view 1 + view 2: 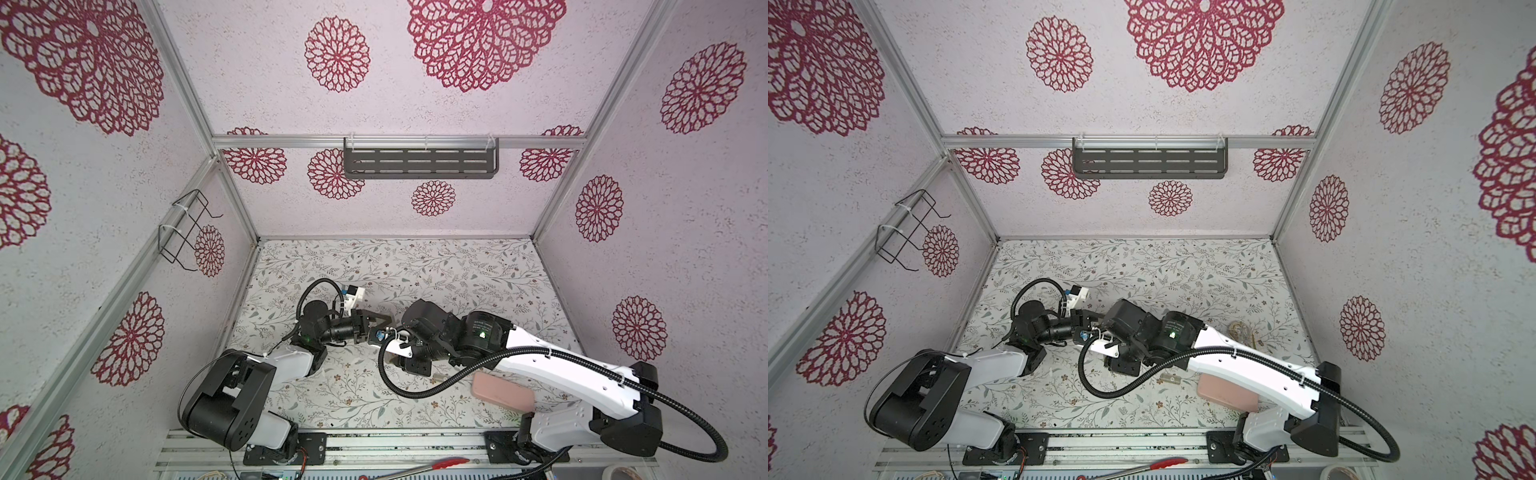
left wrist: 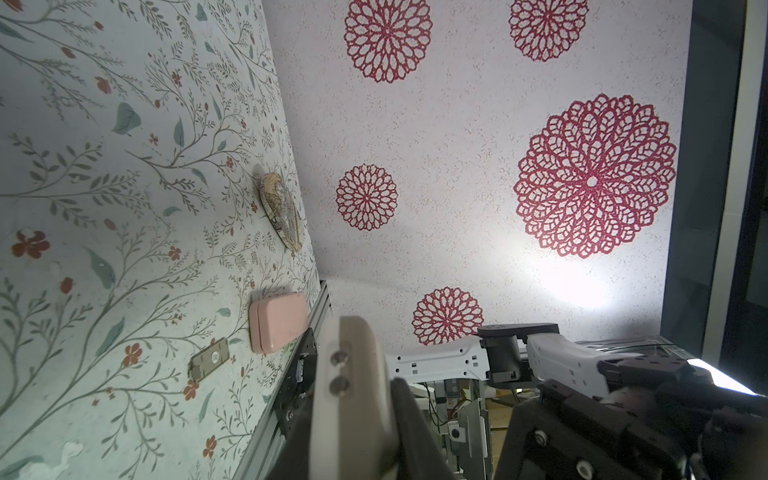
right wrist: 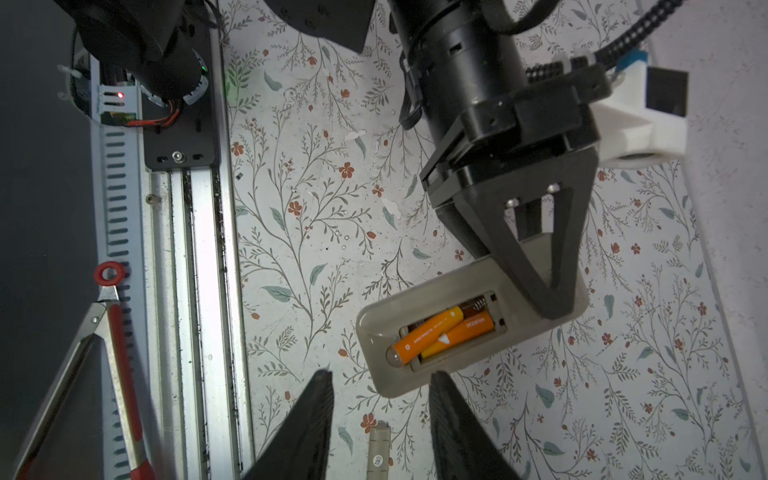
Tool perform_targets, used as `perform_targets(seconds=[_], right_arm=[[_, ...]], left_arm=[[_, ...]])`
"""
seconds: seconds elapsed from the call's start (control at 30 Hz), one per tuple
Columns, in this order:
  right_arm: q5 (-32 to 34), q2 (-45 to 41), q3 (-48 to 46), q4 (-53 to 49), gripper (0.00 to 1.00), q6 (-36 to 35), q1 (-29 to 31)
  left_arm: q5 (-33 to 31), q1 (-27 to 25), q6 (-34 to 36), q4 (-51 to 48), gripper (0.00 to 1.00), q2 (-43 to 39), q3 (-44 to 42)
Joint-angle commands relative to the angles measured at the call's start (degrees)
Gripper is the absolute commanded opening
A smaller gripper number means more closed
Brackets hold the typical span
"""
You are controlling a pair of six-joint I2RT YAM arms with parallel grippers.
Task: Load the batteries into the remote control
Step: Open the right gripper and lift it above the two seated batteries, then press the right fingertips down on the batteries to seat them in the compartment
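While left gripper (image 3: 552, 303) pinches remote control (image 3: 386, 365), batteries (image 3: 444, 330) inside (one askew), right gripper (image 3: 380, 374) jaws spread

We are finding no word or number that we can read outright. The 2 orange batteries (image 3: 428, 336) are carrying lines of white print, too small and blurred to make out; 1 of them is also showing a white triangle mark (image 3: 444, 340). A round sticker (image 2: 215, 356) on the small beige cover (image 2: 203, 366) is showing only blurred characters. A label (image 1: 483, 325) on the right arm's black joint (image 1: 478, 332) is proving too small for us.
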Motion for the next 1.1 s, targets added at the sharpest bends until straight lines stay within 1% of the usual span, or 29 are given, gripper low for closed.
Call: perform_targets(seconds=[0.0,0.13,0.2,0.4,0.77,1.07], right_arm=[[1.6,-0.6,1.1,-1.6,0.4,-3.3,0.2],[2.2,-0.1,1.5,-2.5,0.39,-4.1,0.2],[2.3,0.1,1.6,-3.1,0.38,-4.7,0.2],[2.5,0.3,1.5,-3.4,0.38,-6.0,0.3],[3.0,1.9,1.3,-3.2,0.38,-6.2,1.4],[4.7,3.5,1.3,-2.3,0.34,-6.6,1.5]], left_arm=[[0.6,-0.7,4.3,-6.3,0.0,-3.8,1.8],[-0.7,-1.8,11.1,-17.8,0.0,-7.0,3.3],[-0.8,-2.2,12.0,-19.4,0.0,-7.5,3.6],[-0.6,-2.4,11.8,-19.3,0.0,-7.3,3.7],[-0.2,-2.4,11.7,-19.1,0.0,-6.8,3.8],[-0.3,-2.4,11.4,-18.7,0.0,-7.1,3.6]])
